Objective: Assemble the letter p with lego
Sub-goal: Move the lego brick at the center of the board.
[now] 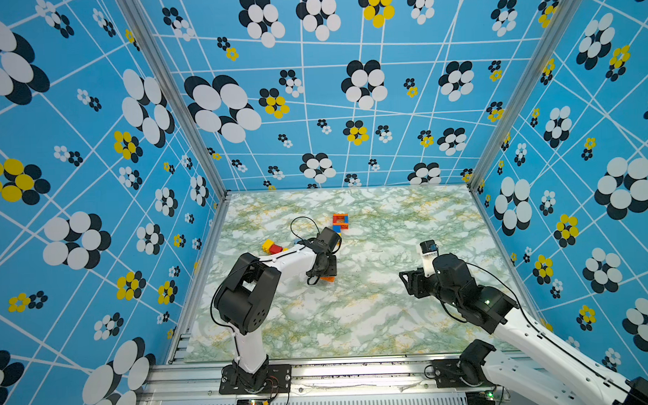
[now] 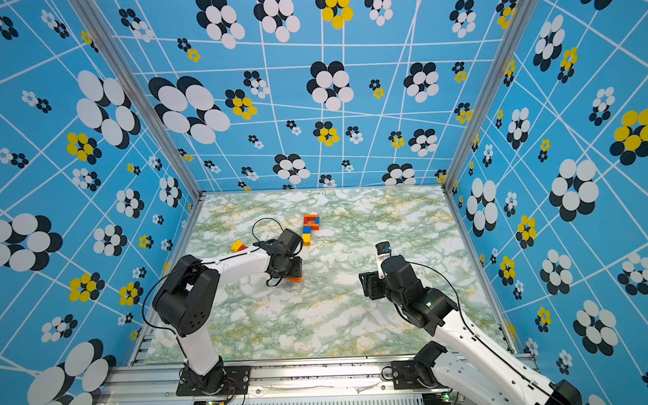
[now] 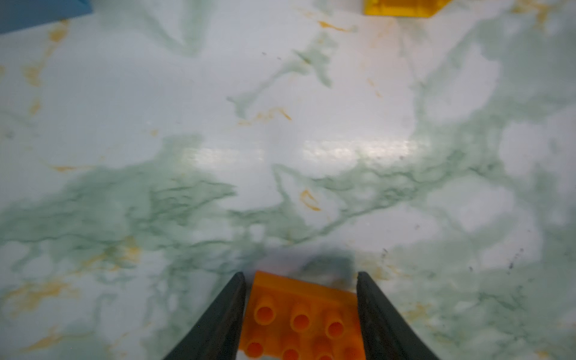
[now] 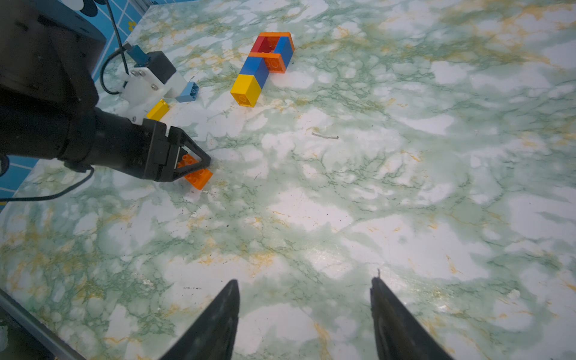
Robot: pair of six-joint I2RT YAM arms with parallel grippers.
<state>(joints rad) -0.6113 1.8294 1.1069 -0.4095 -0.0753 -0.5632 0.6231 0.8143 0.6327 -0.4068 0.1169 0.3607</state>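
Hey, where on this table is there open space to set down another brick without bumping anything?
Roomiest: the near half of the table. Also bare: the stretch between the P-shaped lego assembly and the open right gripper. Crowded: far left, where the left gripper straddles an orange brick near a loose yellow brick and pale blue brick.

Five separate bricks (image 4: 198,178), one joined brick cluster (image 4: 265,65), two pincers (image 3: 300,276) (image 4: 304,282).

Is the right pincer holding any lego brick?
No, the right pincer stands open, with only bare table between its tips.
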